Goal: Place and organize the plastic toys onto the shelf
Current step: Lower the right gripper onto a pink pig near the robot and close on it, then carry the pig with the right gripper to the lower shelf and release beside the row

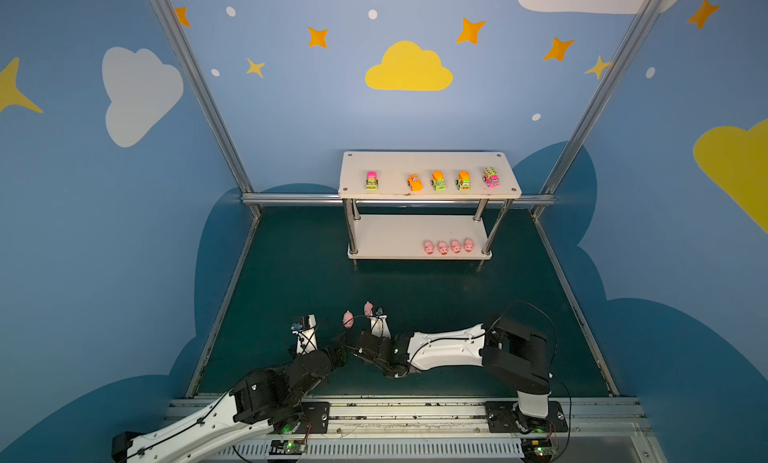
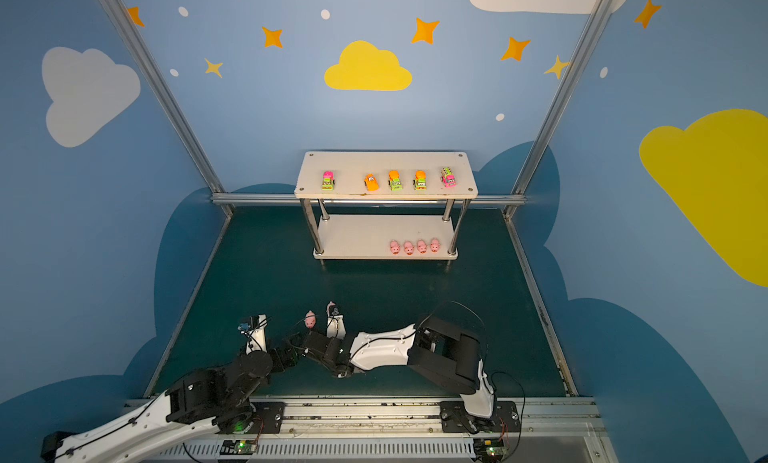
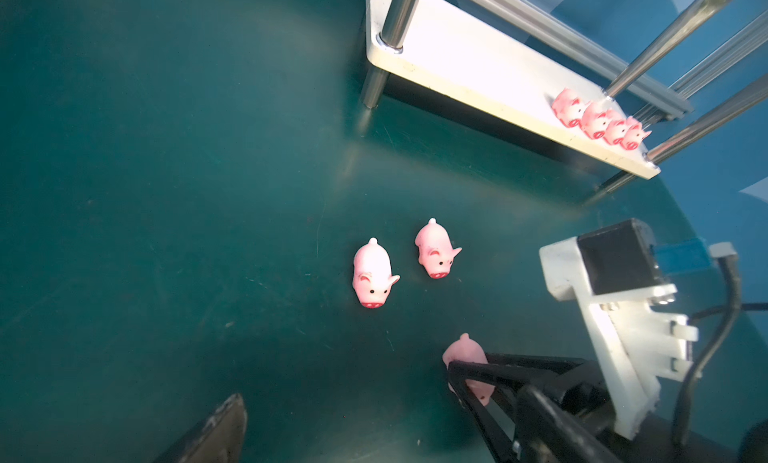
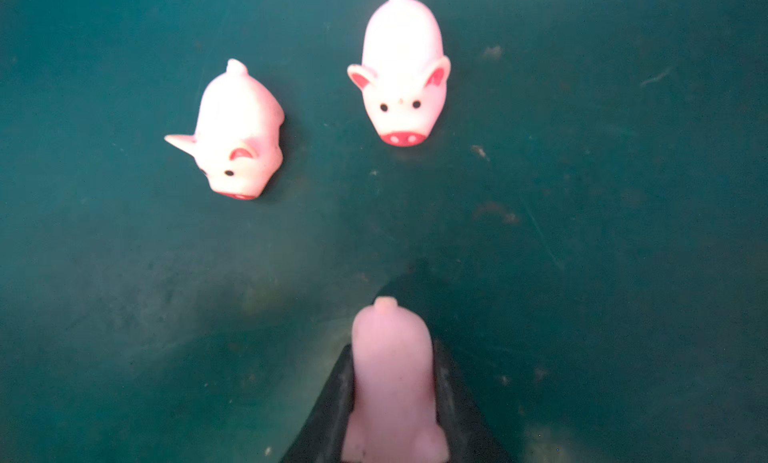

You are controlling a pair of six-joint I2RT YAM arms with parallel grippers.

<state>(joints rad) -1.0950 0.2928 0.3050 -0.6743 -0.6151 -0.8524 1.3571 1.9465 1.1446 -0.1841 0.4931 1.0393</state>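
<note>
Right pincer (image 3: pixel 467 378) is clamped on one pink pig (image 4: pixel 390 378) at the near tabletop (image 1: pixel 457 299). Beside it the left pincer (image 1: pixel 337 354) gapes wide, one finger cut off in its wrist view. Two loose pigs (image 1: pixel 348 319) lie just beyond. Far off, the shelf (image 1: pixel 386 236) holds four pigs (image 1: pixel 449 246) below and five vehicles (image 1: pixel 438 180) above, their markings too small to read.
</note>
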